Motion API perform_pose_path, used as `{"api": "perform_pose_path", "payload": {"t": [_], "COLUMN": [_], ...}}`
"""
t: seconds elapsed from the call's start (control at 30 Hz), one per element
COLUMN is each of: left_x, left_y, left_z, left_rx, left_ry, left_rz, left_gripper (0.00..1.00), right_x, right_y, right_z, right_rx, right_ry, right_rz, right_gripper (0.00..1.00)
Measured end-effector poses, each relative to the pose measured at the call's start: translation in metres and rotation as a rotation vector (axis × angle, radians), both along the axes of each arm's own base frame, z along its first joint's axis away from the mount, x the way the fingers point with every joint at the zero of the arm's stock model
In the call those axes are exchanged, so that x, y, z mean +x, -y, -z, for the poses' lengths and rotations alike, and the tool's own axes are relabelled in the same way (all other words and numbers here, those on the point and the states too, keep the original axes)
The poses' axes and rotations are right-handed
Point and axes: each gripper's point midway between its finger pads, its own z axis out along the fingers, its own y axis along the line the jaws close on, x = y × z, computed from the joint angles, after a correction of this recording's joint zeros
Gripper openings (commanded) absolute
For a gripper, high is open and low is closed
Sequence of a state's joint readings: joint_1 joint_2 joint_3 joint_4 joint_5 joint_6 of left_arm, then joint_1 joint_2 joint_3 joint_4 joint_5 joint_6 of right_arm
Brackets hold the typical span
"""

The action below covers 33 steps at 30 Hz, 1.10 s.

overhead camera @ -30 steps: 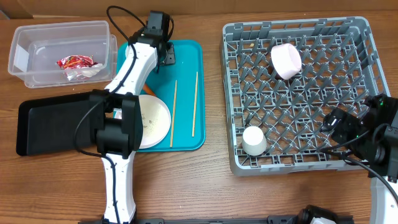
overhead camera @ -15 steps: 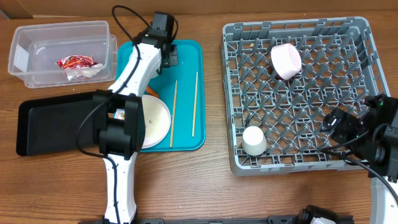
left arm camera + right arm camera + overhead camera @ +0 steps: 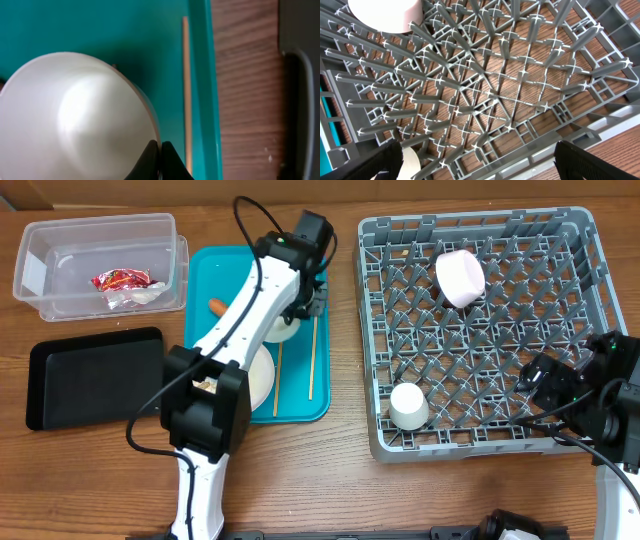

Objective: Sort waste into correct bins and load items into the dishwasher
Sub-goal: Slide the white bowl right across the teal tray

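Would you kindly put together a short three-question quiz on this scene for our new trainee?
1. True or false: the red wrapper lies in the clear tub.
2. What does the left tool grip? A) a chopstick B) the white bowl C) the carrot
3. How many dishes sit in the grey rack?

Key: 1 true; 2 B; 3 two, the pink bowl and the small cup.

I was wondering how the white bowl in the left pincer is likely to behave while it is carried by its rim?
The white bowl looks glossy and smooth, so it may slip in the left pincer, which pinches only a thin rim. Held at one edge, it will probably tilt or swing. It seems rigid, and likely breakable if dropped.
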State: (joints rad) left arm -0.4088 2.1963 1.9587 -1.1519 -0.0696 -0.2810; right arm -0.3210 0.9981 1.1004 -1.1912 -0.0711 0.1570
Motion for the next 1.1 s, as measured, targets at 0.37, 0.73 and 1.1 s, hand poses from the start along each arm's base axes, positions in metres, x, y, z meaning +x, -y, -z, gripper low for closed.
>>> {"api": "perform_pose_path", "payload": {"t": [0.37, 0.73, 1.1], "left_x": [-0.031, -0.047, -0.05], "left_y": [0.026, 0.032, 0.028], "left_z": [0.003, 0.004, 0.001], "left_rx": [-0.084, -0.089, -0.084], "left_ry": [-0.116, -0.173, -0.19], "left_rz": [-0.036, -0.039, -0.052], "left_gripper": [0.04, 0.23, 0.52], "right_x": [0.0, -0.001, -0.004], "right_y": [0.0, 0.0, -0.007], "right_z": [0.0, 0.001, 0.003], "right_rx": [-0.001, 0.002, 0.033], "right_ry": [0.0, -0.005, -0.017], "right_rz": [0.0, 0.0, -0.015], "right_gripper": [1.0, 1.0, 1.0]}}
